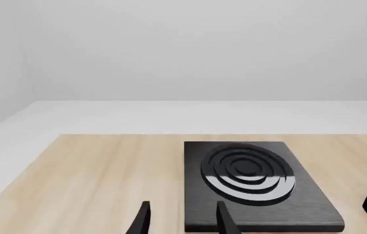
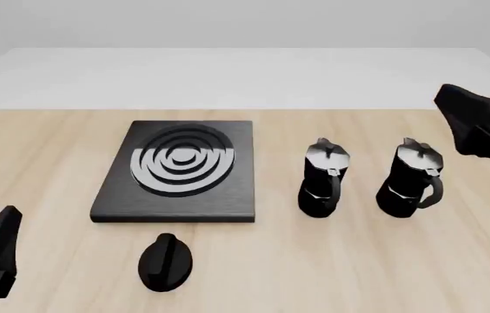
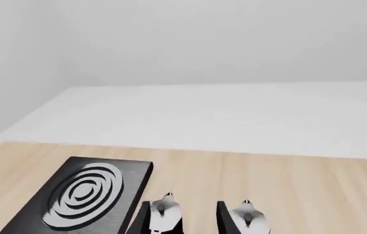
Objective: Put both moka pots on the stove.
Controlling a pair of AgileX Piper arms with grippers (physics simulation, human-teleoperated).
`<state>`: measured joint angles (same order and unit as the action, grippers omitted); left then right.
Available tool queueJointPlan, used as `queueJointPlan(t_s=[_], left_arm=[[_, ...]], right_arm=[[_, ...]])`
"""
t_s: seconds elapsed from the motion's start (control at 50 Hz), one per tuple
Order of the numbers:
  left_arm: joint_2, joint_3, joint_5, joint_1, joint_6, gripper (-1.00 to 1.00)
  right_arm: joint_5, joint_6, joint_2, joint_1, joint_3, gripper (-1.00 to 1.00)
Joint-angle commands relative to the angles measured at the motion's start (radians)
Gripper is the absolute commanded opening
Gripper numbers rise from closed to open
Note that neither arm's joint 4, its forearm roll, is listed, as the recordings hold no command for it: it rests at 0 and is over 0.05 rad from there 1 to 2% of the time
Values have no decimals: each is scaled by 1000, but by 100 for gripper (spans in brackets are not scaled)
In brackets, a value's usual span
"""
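Standing right of the stove (image 2: 175, 171), both moka pots (image 2: 322, 177) (image 2: 410, 178) stay upright; our left tool (image 1: 182, 219) and right tool (image 3: 185, 217) gape open, empty.

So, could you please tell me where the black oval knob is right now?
In the front view, the black oval knob lies on the table just in front of the stove, on the left side, well left of both moka pots.
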<state>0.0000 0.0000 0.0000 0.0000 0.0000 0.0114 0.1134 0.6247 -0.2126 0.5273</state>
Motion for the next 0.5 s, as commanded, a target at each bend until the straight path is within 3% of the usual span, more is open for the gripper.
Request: queueJointPlan(t_s=[0.02,0.16,0.2,0.5], left_arm=[[0,0,0,0,0,100],[0,0,0,0,0,100],[0,0,0,0,0,100],[0,0,0,0,0,100]], right_arm=[[-61,12,140,-105,33,100],[-108,12,190,-135,19,100],[-120,36,224,-149,20,100],[-203,12,299,-143,-36,100]])
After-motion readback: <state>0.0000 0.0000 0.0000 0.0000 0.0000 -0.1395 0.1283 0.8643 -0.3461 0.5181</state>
